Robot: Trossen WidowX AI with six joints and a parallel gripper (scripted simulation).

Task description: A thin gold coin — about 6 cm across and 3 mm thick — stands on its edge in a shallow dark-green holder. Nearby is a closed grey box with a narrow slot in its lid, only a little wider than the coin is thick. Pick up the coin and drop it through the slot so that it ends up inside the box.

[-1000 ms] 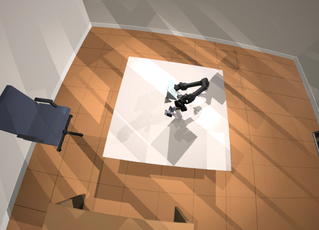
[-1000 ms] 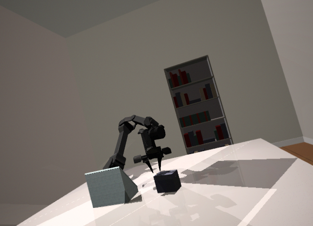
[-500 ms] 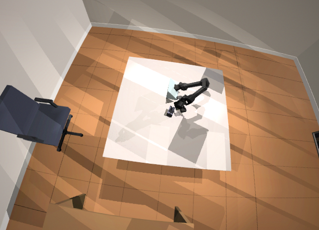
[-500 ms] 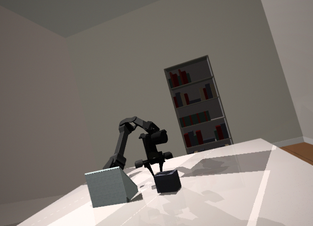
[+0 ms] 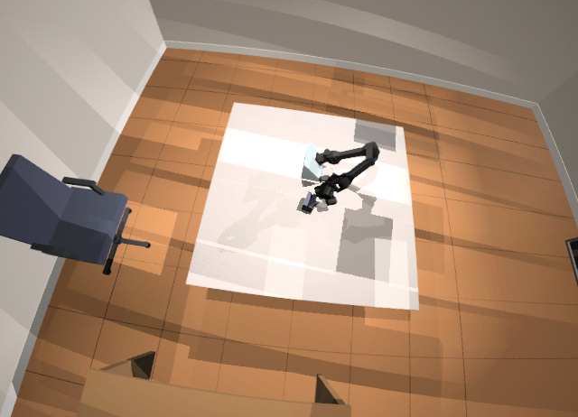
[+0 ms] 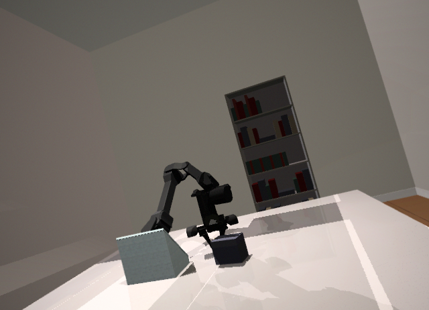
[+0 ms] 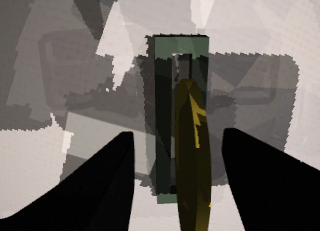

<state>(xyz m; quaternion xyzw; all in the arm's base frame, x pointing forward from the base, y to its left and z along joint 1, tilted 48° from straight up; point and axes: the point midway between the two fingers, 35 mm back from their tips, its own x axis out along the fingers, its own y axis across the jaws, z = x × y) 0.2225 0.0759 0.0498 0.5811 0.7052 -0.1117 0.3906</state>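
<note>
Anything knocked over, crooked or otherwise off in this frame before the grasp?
Nothing stands out. In the wrist view the gold coin stands on edge in its dark-green holder, between the fingers of the open gripper, which touch nothing. In the exterior view the grey box sits upright on the table.

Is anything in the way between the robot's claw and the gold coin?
No, nothing visible. The gripper is open, and its two dark fingers already stand on either side of the gold coin, which stands on edge in its green holder.
</note>
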